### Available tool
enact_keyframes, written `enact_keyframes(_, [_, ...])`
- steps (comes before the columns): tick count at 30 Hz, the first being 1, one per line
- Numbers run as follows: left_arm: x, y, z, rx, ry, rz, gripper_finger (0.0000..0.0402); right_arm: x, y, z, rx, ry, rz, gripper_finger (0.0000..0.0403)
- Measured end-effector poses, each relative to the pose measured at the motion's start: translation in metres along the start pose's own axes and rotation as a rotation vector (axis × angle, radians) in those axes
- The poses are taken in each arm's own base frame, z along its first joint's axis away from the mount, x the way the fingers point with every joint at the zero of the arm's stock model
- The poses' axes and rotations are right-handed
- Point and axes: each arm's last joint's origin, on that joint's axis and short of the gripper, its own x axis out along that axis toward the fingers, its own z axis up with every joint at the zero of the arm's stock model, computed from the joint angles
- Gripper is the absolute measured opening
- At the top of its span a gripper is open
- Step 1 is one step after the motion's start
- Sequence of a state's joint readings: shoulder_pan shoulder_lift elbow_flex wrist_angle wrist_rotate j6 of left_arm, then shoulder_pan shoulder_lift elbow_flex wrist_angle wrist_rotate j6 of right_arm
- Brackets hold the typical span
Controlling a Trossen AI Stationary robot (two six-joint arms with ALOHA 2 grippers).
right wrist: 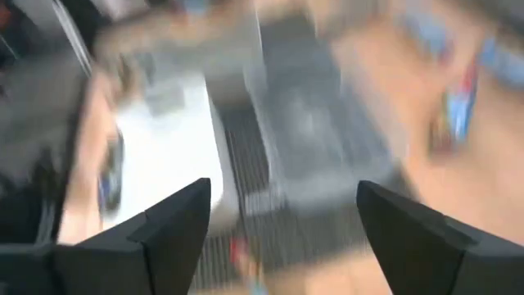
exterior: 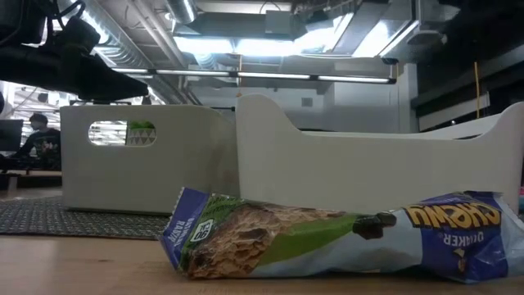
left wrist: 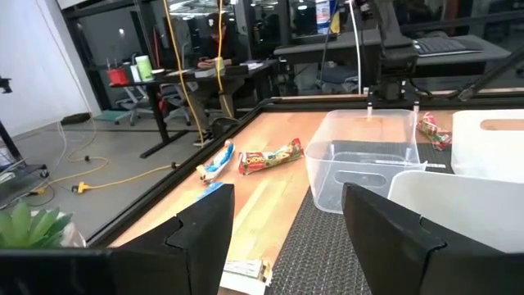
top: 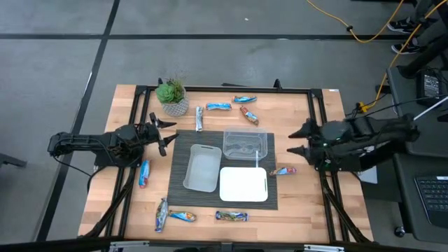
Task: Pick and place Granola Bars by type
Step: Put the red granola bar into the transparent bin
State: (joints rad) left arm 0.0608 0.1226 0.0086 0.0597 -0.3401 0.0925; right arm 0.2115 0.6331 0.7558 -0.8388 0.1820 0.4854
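Granola bars (top: 232,216) lie scattered on the desk (top: 294,210) around three trays (top: 243,184), none sorted yet. Both claws, left (top: 163,132) and right (top: 297,141), are spread and hold nothing. Slick foil could slip; similar wrappers risk a wrong-tray drop.

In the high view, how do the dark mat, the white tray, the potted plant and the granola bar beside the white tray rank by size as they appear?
Largest to smallest:
1. dark mat
2. white tray
3. potted plant
4. granola bar
The camera looks down at a slant, but nearness hardly changes this order.
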Motion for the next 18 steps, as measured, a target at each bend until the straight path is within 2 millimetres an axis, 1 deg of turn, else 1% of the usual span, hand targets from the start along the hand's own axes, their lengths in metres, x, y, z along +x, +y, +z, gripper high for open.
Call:
enact_keyframes(2, [0.000,0.000,0.000,0.000,0.000,-0.001,0.0221,0.010,0.009,0.003,0.008,0.158,-0.036,0.0299])
enact_keyframes(4, [0.000,0.000,0.000,0.000,0.000,-0.001,0.0221,0.023,0.017,0.002,-0.009,0.322,-0.079,0.0295])
enact_keyframes(7, [0.000,0.000,0.000,0.000,0.000,-0.001,0.0221,0.047,0.028,-0.009,-0.050,0.553,-0.145,0.0288])
enact_keyframes(10, [0.000,0.000,0.000,0.000,0.000,-0.001,0.0221,0.070,0.037,-0.024,-0.114,0.720,-0.192,0.0282])
enact_keyframes(14, [0.000,0.000,0.000,-0.001,0.000,-0.001,0.0221,0.094,0.046,-0.037,-0.171,0.816,-0.240,0.0279])
enact_keyframes(18, [0.000,0.000,0.000,0.000,0.000,-0.001,0.0221,0.112,0.053,-0.043,-0.223,0.806,-0.276,0.0279])
